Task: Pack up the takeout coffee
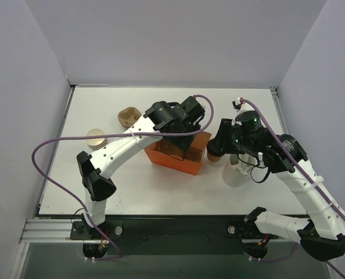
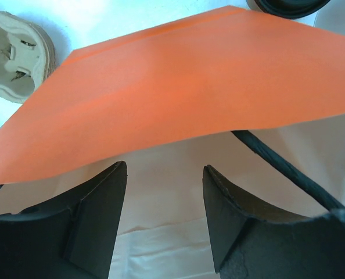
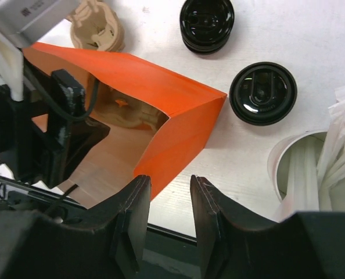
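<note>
The takeout coffee [image 3: 262, 93], a small brown cup with a black lid, stands on the table just right of the orange bag [image 3: 184, 125]. In the top view the cup [image 1: 214, 156] is partly hidden under my right gripper [image 1: 220, 141]. The bag [image 1: 178, 154] stands upright with its mouth open. My left gripper [image 2: 165, 168] is open inside the bag's mouth, with the orange wall [image 2: 178, 81] above its fingers; it also shows in the top view [image 1: 181, 129]. My right gripper [image 3: 169, 183] is open and empty, above the table by the bag's near corner.
A bare stack of black lids [image 3: 206, 23] lies beyond the coffee. A tall white cup [image 3: 303, 171] with paper in it stands to the right. A cardboard cup carrier [image 1: 129, 116] sits behind the bag. A stack of pale discs [image 1: 95, 138] lies at the left.
</note>
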Robot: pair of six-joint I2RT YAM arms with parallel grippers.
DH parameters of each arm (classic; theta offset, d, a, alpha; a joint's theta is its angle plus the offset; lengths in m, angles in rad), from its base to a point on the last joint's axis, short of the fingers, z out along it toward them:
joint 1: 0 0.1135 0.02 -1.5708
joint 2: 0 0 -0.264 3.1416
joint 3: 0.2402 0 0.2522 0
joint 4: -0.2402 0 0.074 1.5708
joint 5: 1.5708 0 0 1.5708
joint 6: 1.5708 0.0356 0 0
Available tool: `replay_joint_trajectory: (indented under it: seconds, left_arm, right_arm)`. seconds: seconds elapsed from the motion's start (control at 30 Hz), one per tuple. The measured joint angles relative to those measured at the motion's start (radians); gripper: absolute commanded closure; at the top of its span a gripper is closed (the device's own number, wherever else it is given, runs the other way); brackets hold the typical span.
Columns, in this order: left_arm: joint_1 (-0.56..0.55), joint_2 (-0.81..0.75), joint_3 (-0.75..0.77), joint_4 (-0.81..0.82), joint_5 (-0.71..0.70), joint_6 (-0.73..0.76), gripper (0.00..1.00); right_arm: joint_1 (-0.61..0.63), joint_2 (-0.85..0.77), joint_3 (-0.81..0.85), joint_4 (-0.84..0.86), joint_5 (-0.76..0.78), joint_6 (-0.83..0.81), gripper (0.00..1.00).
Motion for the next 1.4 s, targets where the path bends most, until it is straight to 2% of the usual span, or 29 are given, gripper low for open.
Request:
replay_joint_trajectory:
  seconds: [0.1, 0.3, 0.47, 0.57, 0.7, 0.77, 1.07, 1.3, 1.4]
  left_arm:
    - [0.0, 0.0, -0.002, 0.001, -0.006, -0.007, 0.35]
    - [0.0, 0.0, -0.013, 0.001, -0.017, -0.039, 0.35]
    - [0.003, 0.0, -0.017, 0.001, -0.016, -0.058, 0.35]
    - [0.003, -0.007, -0.029, 0.002, -0.016, -0.069, 0.35]
    - [0.008, -0.025, -0.049, 0.0, -0.009, -0.082, 0.35]
    - [0.015, -0.031, -0.046, -0.002, -0.002, -0.085, 0.35]
    - [0.031, -0.043, 0.082, -0.011, 0.031, -0.07, 0.34]
    - [0.03, -0.07, 0.023, -0.01, 0.101, -0.069, 0.4]
    - [0.03, -0.106, -0.052, -0.003, 0.132, -0.066, 0.41]
  right_arm:
    - [0.001, 0.0, 0.014, -0.001, -0.019, 0.042, 0.64]
    - [0.058, 0.004, 0.014, -0.005, 0.007, 0.177, 0.51]
    - [0.108, 0.063, 0.014, -0.005, 0.061, 0.249, 0.51]
    - [0.108, 0.124, 0.015, -0.007, 0.107, 0.274, 0.57]
    - [0.113, 0.186, 0.015, -0.026, 0.154, 0.295, 0.94]
    - [0.117, 0.195, 0.015, -0.032, 0.168, 0.3, 1.0]
    - [0.135, 0.195, 0.05, -0.039, 0.188, 0.304, 1.0]
    - [0.139, 0.211, 0.126, -0.072, 0.19, 0.312, 1.0]
    - [0.139, 0.222, 0.138, -0.076, 0.192, 0.32, 1.0]
